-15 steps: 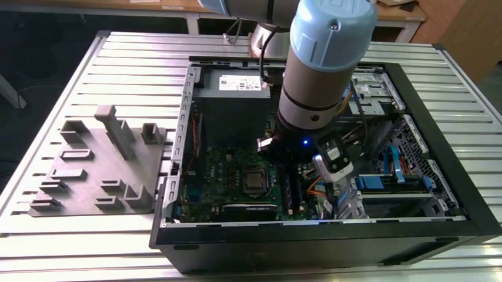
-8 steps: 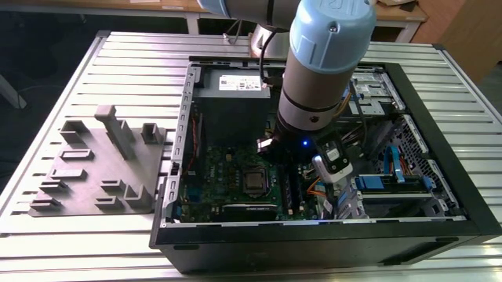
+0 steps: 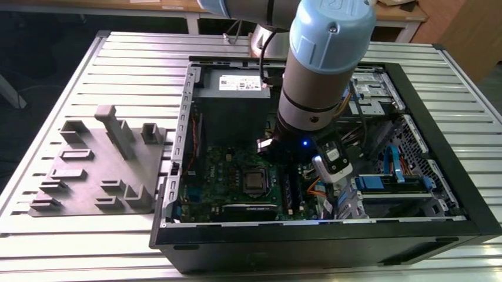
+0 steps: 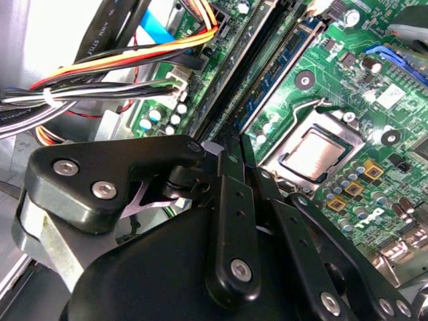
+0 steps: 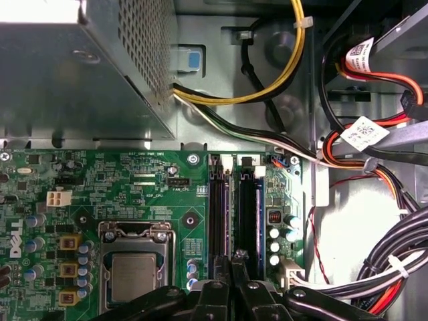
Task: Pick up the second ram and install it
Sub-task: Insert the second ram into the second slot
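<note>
- The pincer [image 4: 231, 144], black with bolted linkage arms, hangs close over a green motherboard [image 4: 334, 93].
- Its narrow fingers [image 4: 231, 157] sit pressed close together, tips pointing at the long memory slots [image 4: 257, 50].
- A dark blue-green ram [image 4: 284, 60] lies seated in the slot beyond the tips; whether the tips touch it cannot be told.
- Just beside the pincer sits the processor socket [image 4: 317, 150] under its metal clamp.
- On the pincer's other side, a cable bundle [image 4: 100, 87] of orange, yellow, black and white wires runs to a board connector.
</note>
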Controlling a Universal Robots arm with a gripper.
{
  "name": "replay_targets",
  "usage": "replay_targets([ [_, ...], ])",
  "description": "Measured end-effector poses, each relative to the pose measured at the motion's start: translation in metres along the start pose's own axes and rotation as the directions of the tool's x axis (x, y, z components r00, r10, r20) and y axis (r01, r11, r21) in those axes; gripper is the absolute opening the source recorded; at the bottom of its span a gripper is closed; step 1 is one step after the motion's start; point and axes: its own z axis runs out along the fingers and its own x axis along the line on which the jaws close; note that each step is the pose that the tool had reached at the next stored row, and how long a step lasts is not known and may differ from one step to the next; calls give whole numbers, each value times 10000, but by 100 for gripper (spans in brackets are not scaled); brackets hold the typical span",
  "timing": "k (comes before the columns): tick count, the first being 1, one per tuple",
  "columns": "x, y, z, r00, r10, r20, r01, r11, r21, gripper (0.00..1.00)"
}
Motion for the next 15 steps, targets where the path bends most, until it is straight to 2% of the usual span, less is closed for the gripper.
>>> replay_targets([
  [2, 0, 0, 1, 10000, 0, 0, 0, 10000, 0, 11],
  [4, 0, 0, 1, 10000, 0, 0, 0, 10000, 0, 24],
  [7, 0, 1, -10, 10000, 0, -1, 0, 10000, 2, 24],
  [10, -3, 7, -98, 10000, 0, 0, 0, 10000, 1, 24],
  [15, -8, 22, -309, 10000, 0, 0, 0, 10000, 1, 24],
])
